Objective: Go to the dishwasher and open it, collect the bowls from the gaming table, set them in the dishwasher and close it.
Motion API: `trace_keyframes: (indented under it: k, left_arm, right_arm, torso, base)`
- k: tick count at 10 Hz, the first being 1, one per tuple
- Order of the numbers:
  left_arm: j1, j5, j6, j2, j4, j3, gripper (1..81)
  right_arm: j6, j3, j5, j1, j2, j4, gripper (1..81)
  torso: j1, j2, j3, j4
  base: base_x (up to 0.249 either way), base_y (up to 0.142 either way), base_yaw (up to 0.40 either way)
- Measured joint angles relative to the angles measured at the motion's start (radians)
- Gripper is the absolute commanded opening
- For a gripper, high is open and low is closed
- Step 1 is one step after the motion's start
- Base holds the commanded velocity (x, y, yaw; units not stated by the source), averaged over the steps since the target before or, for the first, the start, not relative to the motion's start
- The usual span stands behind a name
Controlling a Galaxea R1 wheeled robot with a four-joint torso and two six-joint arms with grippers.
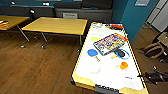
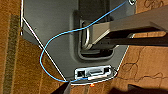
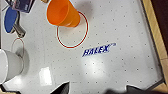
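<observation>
Reaching in over the surface's near right corner, the right end effector, whose grip state I cannot tell, has the blue bowl ahead and to its left, beyond the orange cup, nearer than the left arm.

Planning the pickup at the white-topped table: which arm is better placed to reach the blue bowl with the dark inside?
Probably the right. Its pincer hovers at the gaming table's near right corner, and the blue bowl sits toward that right edge. The left wrist view faces wooden floor, away from the table.
</observation>
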Motion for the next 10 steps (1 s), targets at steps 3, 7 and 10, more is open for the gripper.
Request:
trace_keyframes:
  k: [3,7,10]
  left_arm:
    - [0.000,0.001,0.000,0.000,0.000,-0.001,81.1]
    - [0.000,0.000,0.000,0.017,0.000,-0.029,81.1]
    - [0.000,0.000,-0.001,0.023,0.000,-0.054,81.1]
  right_arm:
    - [0.039,-0.030,-0.009,0.058,0.032,0.003,81.1]
    - [0.067,-0.115,0.052,0.091,0.085,0.003,81.1]
    - [0.105,-0.238,0.050,0.100,0.162,0.007,81.1]
  torso:
    - [0.000,0.000,0.000,0.000]
    - [0.000,0.000,0.000,0.000]
    - [0.000,0.000,0.000,0.000]
  base:
    - [0.000,0.000,0.000]
    - [0.000,0.000,0.000]
    - [0.000,0.000,0.000]
